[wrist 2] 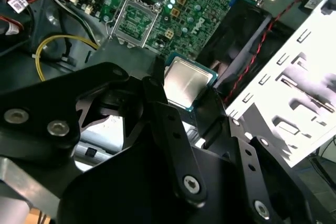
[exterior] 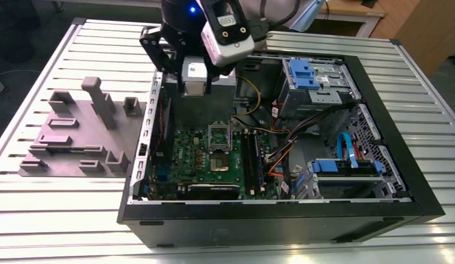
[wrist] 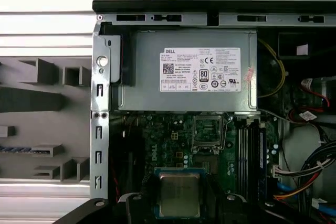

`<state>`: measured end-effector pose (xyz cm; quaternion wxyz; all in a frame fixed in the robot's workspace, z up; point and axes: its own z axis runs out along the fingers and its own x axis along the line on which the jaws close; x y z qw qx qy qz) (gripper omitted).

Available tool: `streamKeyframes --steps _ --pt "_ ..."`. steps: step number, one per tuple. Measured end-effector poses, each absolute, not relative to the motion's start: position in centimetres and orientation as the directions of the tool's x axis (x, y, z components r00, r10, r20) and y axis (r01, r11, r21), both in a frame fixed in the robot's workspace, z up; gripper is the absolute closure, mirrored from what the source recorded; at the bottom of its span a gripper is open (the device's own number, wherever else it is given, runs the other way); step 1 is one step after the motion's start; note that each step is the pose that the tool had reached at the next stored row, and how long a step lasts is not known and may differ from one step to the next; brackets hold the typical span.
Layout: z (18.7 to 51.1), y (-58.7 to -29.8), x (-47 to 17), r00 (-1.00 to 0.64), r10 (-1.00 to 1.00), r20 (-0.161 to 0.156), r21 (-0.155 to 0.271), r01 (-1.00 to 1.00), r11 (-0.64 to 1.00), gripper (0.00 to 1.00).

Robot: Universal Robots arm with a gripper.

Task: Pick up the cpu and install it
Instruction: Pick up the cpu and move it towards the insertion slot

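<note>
Cpu sits flat in the tool, clamped by two opposite edges, its silvery metal top facing up toward both wrist cameras. It hangs in the air over the open computer case, above the motherboard and not yet in the socket. The chip is square, so it has no long axis; in the first wrist view its edges run square with the socket frame and with the power supply. Which corner carries the key mark I cannot tell.

In the exterior view the socket lies toward six o'clock from the tool. The purple-grey tray lies on the worktop at nine o'clock from the case.

Judged from this, good seating calls for keeping the chip level, centring it over the open socket, matching the keyed corner, and lowering straight down without sliding across the contacts.
</note>
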<state>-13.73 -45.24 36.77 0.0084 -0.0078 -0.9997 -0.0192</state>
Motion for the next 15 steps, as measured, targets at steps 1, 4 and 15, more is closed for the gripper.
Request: streamKeyframes --steps 1,4,15 --pt "36.7 -45.3 -13.7 -1.000 0.018 0.017 0.038 0.019 0.999 0.53" --pt "36.6 -45.3 -13.7 -0.999 0.034 0.017 0.039 0.035 0.999 0.53" --pt "36.2 -45.3 -11.1 -0.999 0.050 0.017 0.038 0.051 0.998 0.53"
